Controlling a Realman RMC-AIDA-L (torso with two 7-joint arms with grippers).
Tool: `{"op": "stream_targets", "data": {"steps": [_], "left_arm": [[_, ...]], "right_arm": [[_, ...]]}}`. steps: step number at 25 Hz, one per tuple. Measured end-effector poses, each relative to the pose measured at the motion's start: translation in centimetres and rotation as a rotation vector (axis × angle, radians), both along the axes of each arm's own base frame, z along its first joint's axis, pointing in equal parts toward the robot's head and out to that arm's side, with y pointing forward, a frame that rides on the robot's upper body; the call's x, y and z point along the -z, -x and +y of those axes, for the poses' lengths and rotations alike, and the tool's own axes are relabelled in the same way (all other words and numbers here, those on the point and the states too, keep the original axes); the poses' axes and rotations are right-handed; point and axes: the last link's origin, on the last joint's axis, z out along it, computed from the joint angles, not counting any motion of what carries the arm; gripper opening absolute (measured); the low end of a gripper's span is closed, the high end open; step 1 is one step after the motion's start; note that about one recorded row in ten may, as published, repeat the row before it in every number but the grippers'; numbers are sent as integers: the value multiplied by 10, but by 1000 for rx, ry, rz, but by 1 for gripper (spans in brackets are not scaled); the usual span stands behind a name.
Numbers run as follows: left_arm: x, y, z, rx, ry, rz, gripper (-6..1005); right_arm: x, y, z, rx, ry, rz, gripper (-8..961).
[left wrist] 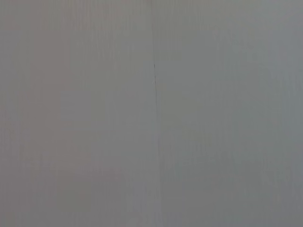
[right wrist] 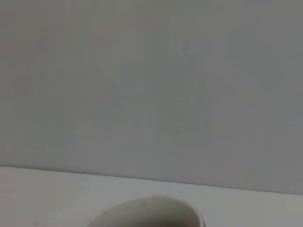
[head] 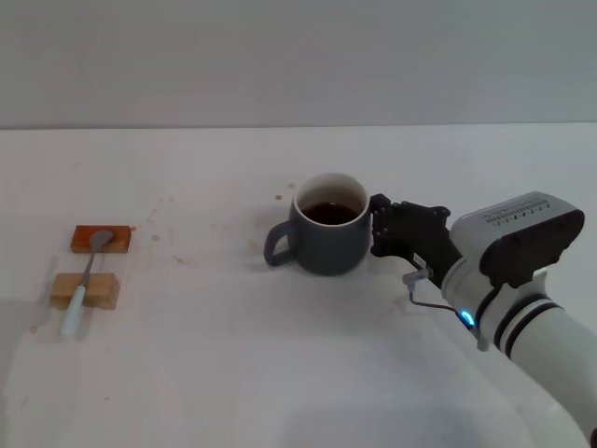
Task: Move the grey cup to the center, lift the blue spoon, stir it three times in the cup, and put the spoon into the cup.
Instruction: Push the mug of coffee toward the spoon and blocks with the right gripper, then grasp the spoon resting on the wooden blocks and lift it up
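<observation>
grey cup (head: 323, 235) holding dark liquid, right gripper (head: 377, 230) alongside

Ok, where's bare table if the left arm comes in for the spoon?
Bare table runs between the blue spoon on its wooden blocks and the grey cup's handle, and along the whole near edge. It is crowded on the cup's right, where the right gripper sits against it.

We can read no text anywhere. The right arm's wrist housing (head: 519, 220) carries small printed lines, but they are too small for us to make out.
</observation>
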Motion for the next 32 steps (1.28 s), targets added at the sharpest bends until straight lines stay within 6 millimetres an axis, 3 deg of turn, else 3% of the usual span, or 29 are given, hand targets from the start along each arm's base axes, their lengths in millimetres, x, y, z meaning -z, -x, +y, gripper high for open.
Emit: {"op": "stream_targets", "data": {"steps": [19, 25, 27, 28, 30, 32], "left_arm": [[0, 0, -1, -1, -4, -4, 794], [2, -1, -2, 3, 7, -3, 794], [4, -1, -3, 4, 16, -3, 794], [4, -1, -3, 4, 16, -3, 794], [5, 0, -6, 1, 24, -2, 794], [8, 0, -9, 3, 39, 0, 794]], "right_arm": [[16, 21, -5, -60, 86, -19, -2], [-1, 2, -6, -55, -10, -4, -2], [-19, -17, -6, -31, -98, 4, -2], [-19, -17, -6, -31, -98, 4, -2], [-48, -44, -13, -4, -238, 16, -2], [-55, -51, -16, 0, -274, 18, -2]]}}
